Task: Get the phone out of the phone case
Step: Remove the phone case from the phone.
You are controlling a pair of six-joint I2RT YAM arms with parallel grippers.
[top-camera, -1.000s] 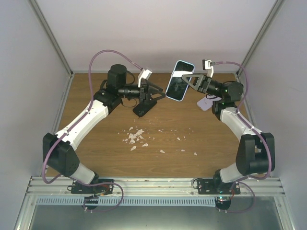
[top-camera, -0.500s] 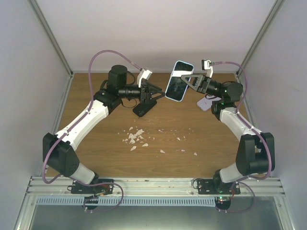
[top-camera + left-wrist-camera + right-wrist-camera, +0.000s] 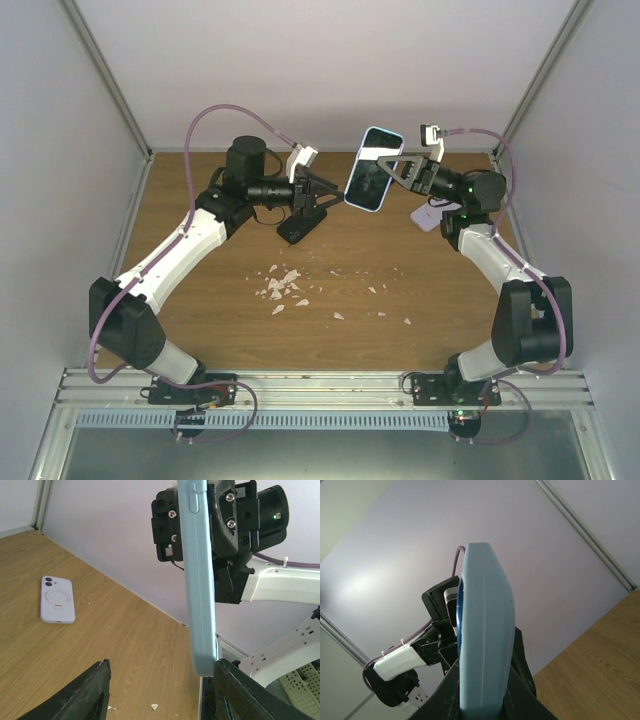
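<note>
The phone in its light blue case [image 3: 372,172] is held up in the air, upright, by my right gripper [image 3: 380,160], which is shut on it. In the right wrist view the case [image 3: 485,625] shows edge-on between the black fingers [image 3: 530,680]. My left gripper [image 3: 333,192] is open at the phone's lower left edge. In the left wrist view the case [image 3: 200,580] hangs edge-on, its lower end just above the right finger [image 3: 242,692] and far from the left finger [image 3: 90,692]. The phone's dark screen faces the top camera.
A lilac phone case [image 3: 432,215] lies flat on the wooden table under the right arm; it also shows in the left wrist view [image 3: 57,600]. A black object [image 3: 300,226] lies below the left gripper. White scraps [image 3: 283,286] are scattered mid-table. Walls enclose three sides.
The cased phone has stayed in place. Both arms are almost still.
</note>
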